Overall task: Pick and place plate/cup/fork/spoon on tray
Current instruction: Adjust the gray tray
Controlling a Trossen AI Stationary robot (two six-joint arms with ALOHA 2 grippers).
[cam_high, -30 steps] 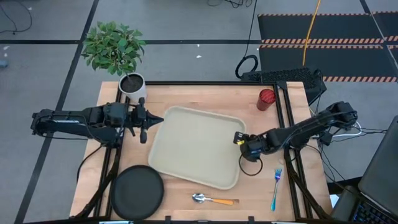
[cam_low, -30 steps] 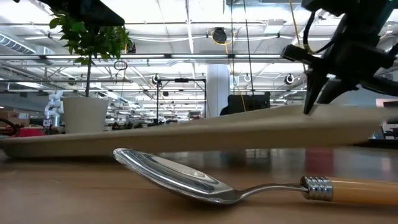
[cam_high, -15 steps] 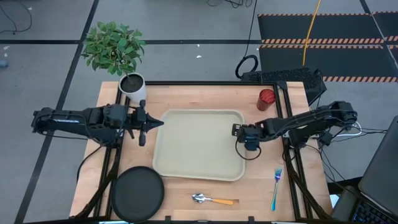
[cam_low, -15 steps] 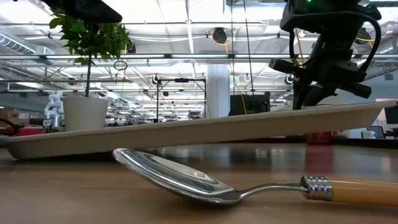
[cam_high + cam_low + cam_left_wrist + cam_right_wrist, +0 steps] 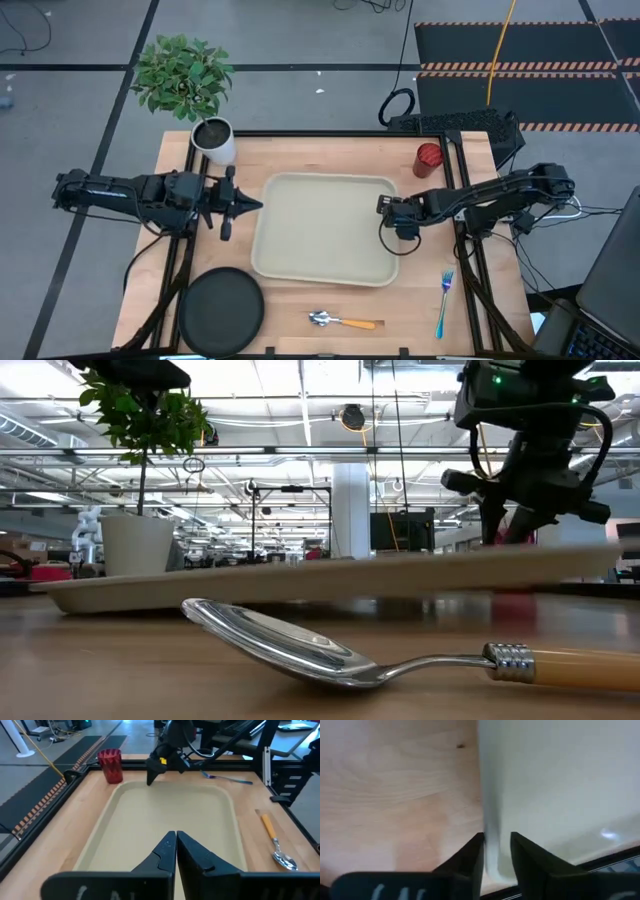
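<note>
Tray (image 5: 325, 228) is lying flat at the table's centre; the right gripper (image 5: 398, 212) is releasing its right rim from between narrowly parted fingers (image 5: 470, 854). Beside the tray's left edge, the left gripper (image 5: 243, 203) is hovering with fingers pressed together.

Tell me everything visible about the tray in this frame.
The tray is a large cream rectangle with rounded corners and a low raised rim, matte like plastic, and holds nothing. It lies mid-table on the wood. The right gripper is opening around its right rim, one finger on each side of the edge in the right wrist view. The left gripper, shut, hovers just off its left edge.
</note>
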